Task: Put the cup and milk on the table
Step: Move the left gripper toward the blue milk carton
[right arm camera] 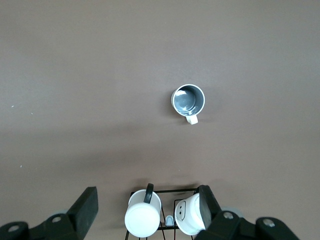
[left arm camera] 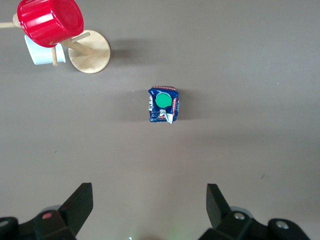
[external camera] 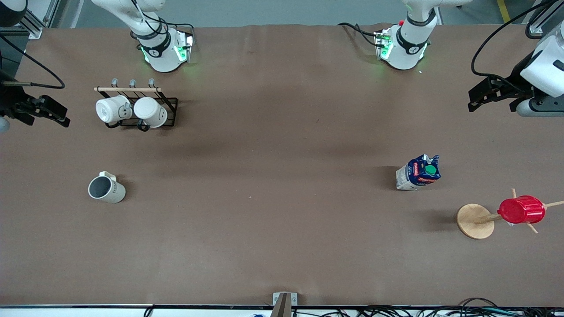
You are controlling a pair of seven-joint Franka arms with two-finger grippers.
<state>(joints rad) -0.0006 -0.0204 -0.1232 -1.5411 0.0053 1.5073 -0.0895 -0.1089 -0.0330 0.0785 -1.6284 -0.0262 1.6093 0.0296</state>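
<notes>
The cup, pale grey-beige with a dark inside, stands upright on the brown table toward the right arm's end. It also shows in the right wrist view. The milk, a blue and white carton with a green cap, stands upright on the table toward the left arm's end. It also shows in the left wrist view. My left gripper is open and empty, high over the table's left-arm end. My right gripper is open and empty, high over the right-arm end, above the mug rack.
A black wire rack holds two white mugs, farther from the front camera than the cup. A round wooden disc with a peg tree carries a red ribbed cup, nearer to the camera than the milk.
</notes>
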